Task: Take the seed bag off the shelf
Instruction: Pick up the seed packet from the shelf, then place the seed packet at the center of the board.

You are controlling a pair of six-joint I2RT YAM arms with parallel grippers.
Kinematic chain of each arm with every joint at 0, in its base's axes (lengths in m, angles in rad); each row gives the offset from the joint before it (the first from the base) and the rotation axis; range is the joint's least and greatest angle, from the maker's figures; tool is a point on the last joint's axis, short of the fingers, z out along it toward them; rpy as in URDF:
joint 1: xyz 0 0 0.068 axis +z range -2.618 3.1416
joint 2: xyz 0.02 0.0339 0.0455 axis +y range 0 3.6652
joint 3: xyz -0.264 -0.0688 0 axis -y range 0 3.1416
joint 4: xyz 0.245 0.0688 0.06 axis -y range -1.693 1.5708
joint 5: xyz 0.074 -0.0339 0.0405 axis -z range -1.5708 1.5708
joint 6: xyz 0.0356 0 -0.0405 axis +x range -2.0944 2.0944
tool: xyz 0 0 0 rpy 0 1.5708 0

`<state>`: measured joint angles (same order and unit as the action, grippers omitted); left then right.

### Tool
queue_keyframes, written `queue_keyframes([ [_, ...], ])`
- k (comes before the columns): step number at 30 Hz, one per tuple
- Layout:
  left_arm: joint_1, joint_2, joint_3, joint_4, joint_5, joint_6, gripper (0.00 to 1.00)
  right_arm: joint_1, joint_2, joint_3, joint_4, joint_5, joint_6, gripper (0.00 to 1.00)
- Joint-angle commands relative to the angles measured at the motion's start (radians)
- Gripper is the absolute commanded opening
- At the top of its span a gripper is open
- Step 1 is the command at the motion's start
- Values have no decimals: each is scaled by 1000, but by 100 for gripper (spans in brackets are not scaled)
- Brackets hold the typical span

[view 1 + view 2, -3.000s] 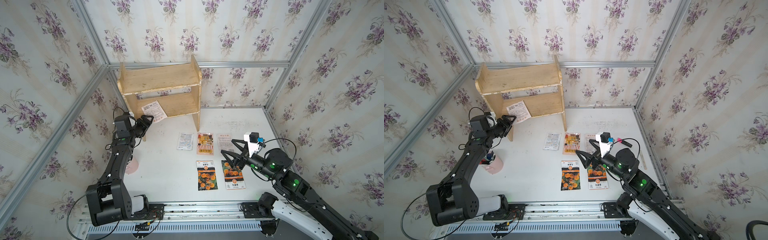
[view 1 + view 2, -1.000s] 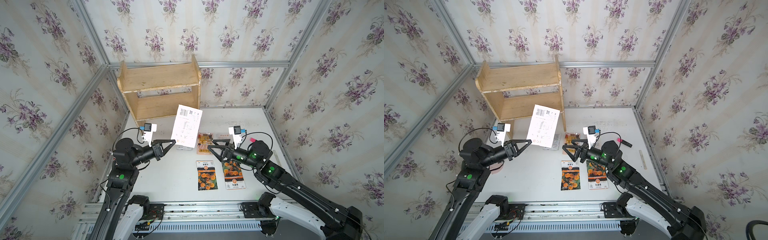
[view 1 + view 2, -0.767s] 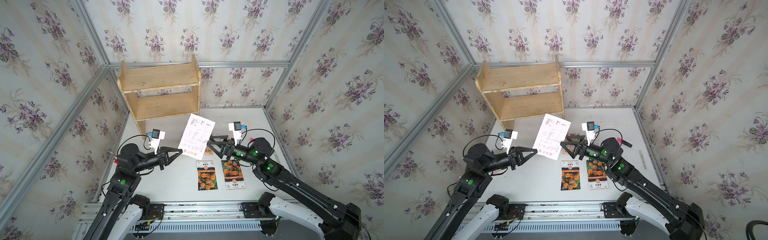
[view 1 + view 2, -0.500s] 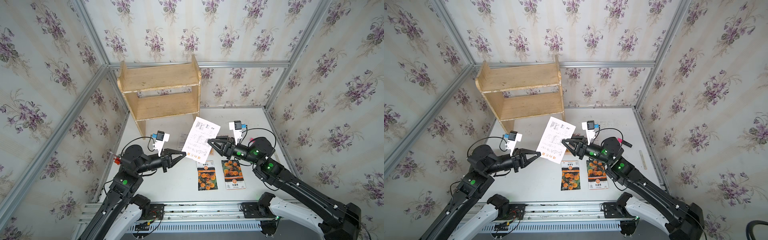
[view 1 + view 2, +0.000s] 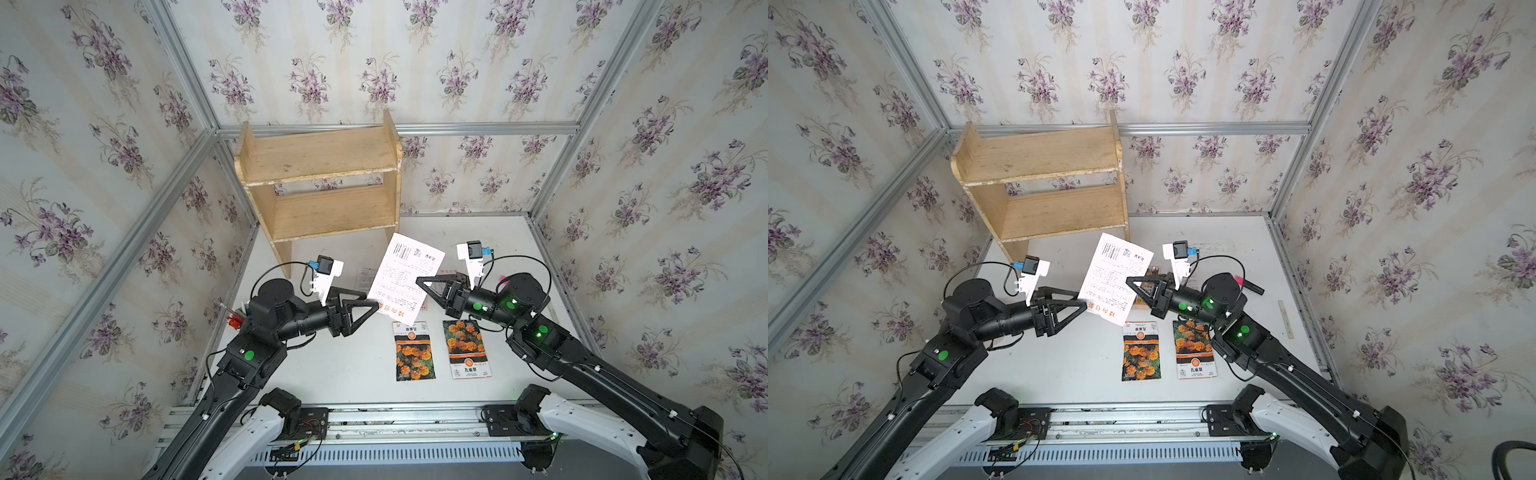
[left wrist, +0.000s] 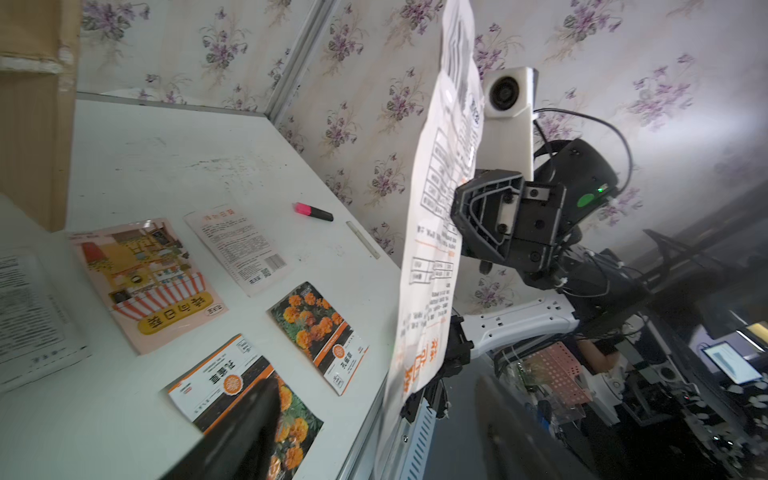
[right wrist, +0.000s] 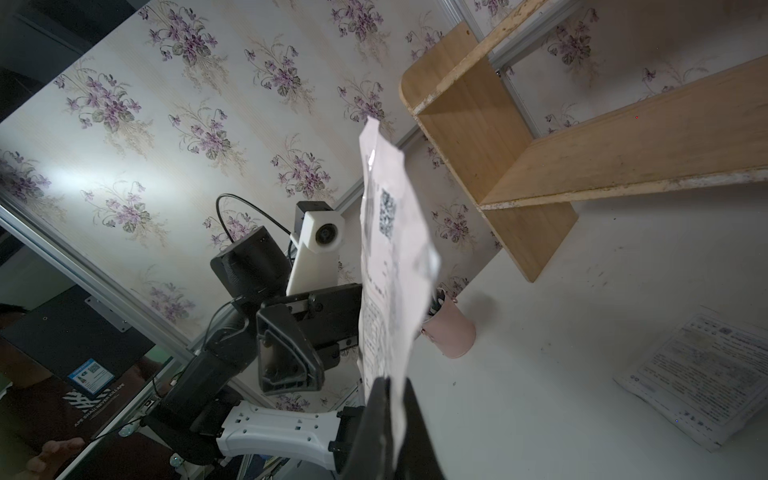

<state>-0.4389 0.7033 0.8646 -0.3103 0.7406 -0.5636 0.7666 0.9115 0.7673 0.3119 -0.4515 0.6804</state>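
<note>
I see purple-flowered wallpaper on three walls, grey metal rails in the corners, and a scuffed white table below.

The shelf is showing pale, unfinished wood, chipped at its edges; the seed bag is gleaming like thin, crinkled film; the white table is looking matt, scuffed.

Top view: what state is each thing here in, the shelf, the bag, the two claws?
shelf: upright, both tiers bare
seed bag: off the shelf, held in the air
right gripper: shut on the seed bag
left gripper: open
marigold packets: flat on the table
</note>
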Motion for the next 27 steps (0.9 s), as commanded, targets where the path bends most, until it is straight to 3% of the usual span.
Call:
queue_keyframes([
  [1, 1, 8, 74, -250, -132, 144, 100, 0, -10, 11, -116, 26, -44, 0],
  [7, 1, -7, 195, -481, -247, 258, 100, 0, 20, 13, -290, -4, -100, 0],
  [12, 1, -65, 205, -552, -334, 316, 100, 0, 72, -40, -283, -42, -77, 0],
  [18, 1, -130, 234, -646, -242, 414, 100, 14, 183, -104, -190, -81, -13, 0],
  [27, 1, -207, 289, -747, -185, 432, 100, 108, 392, -111, -15, -56, 39, 0],
])
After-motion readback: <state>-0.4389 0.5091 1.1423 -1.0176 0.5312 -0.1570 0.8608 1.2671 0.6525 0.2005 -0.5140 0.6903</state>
